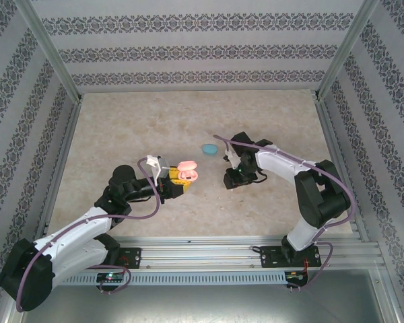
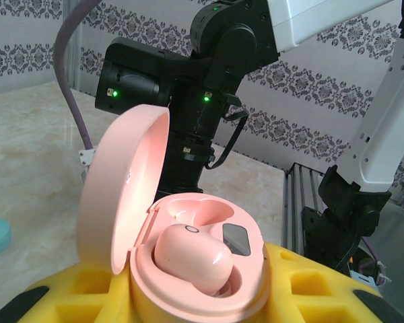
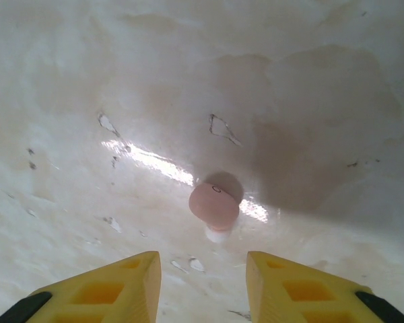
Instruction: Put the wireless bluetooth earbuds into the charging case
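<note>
Left of the worktop's middle, the left fingers are clamped on the pink charging case, holding it with its lid swung up. One pink earbud sits in its well, and the well beside it looks vacant. At the centre, a little toward the far edge, a light blue case lies shut; what it holds I cannot tell. Right of the middle, the right fingers hang apart over a second pink earbud lying on the bare worktop, not touching it. By my reading, half the pink pair is done; this bud awaits pickup and seating.
</note>
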